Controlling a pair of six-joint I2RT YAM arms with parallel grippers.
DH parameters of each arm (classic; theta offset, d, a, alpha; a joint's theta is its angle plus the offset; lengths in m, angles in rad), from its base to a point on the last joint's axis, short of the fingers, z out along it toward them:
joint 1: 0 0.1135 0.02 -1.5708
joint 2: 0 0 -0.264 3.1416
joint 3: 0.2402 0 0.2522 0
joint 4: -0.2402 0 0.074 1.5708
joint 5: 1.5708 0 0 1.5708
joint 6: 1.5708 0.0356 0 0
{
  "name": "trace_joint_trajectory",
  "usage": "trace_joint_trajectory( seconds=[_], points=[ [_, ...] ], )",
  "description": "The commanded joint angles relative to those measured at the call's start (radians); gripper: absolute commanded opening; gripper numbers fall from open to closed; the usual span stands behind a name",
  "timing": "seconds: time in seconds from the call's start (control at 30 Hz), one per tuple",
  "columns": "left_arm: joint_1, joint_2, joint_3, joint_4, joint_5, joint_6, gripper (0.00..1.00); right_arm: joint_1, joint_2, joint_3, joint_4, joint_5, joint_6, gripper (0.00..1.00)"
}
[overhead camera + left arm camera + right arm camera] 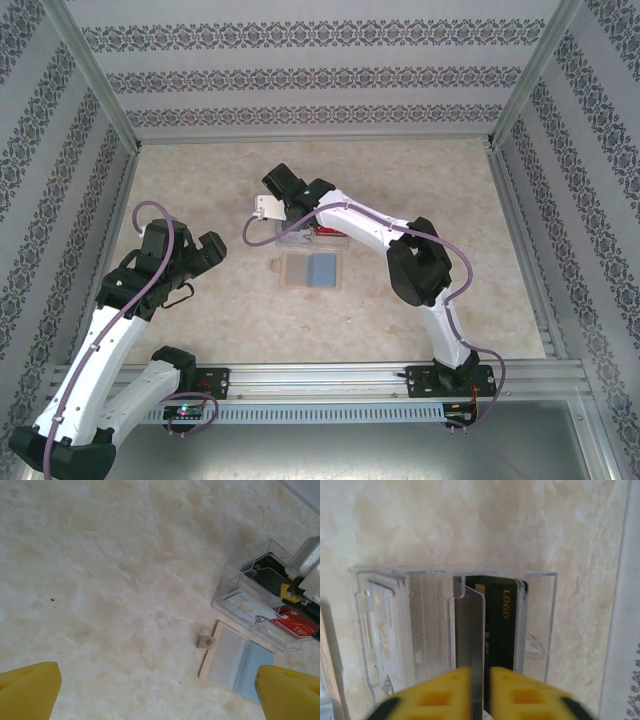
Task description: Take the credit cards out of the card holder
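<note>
**A:** We had the right gripper [480,682] down over the clear card holder [452,572]. Its yellow fingers [440,695] straddled a thin grey upright sheet [470,630] in the middle slot.

**B:** Was it pinching? We couldn't tell. One pad sat against the sheet and a dark sliver showed at the other. We couldn't say whether it was a card or a divider, either.

**A:** Just behind it stood the black card [505,625]. Pale cards with orange print [382,630] stood in the other compartment, and a red card [295,625] showed through the wall.

**B:** The left gripper [160,695] hung spread wide over the marbled table [100,580], holding nothing.

**A:** A small wood-framed board, half pale and half blue, lay flat just beside the holder.

**B:** We judged these cards light, stiff and slick. The exposed top edge was the place to pinch, then a straight pull upward. The holder looked light too, so it could have lifted along with the card.
</note>
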Motion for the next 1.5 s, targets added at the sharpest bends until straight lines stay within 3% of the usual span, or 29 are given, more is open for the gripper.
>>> trace_joint_trajectory(
  seconds=[0.0, 0.53, 0.73, 0.9, 1.07, 1.47],
  points=[
    [0.016, -0.009, -0.005, -0.042, -0.011, 0.017, 1.00, -0.002, 0.011, 0.021, 0.046, 0.055, 0.019, 0.33],
    [0.020, -0.014, -0.017, -0.031, 0.010, 0.017, 1.00, -0.021, 0.009, 0.006, 0.109, 0.146, 0.038, 0.34],
    [0.020, -0.015, -0.016, -0.031, 0.015, 0.021, 1.00, -0.019, -0.049, 0.007, 0.049, 0.022, 0.120, 0.36],
    [0.021, -0.014, -0.023, -0.023, 0.023, 0.018, 1.00, -0.008, -0.077, -0.026, 0.017, -0.063, 0.144, 0.44],
    [0.022, -0.015, -0.026, -0.024, 0.029, 0.016, 1.00, -0.005, -0.019, -0.012, -0.001, 0.003, 0.164, 0.53],
    [0.024, -0.008, -0.021, -0.035, 0.033, 0.023, 1.00, -0.025, 0.038, 0.033, 0.059, 0.140, 0.184, 0.54]
  ],
)
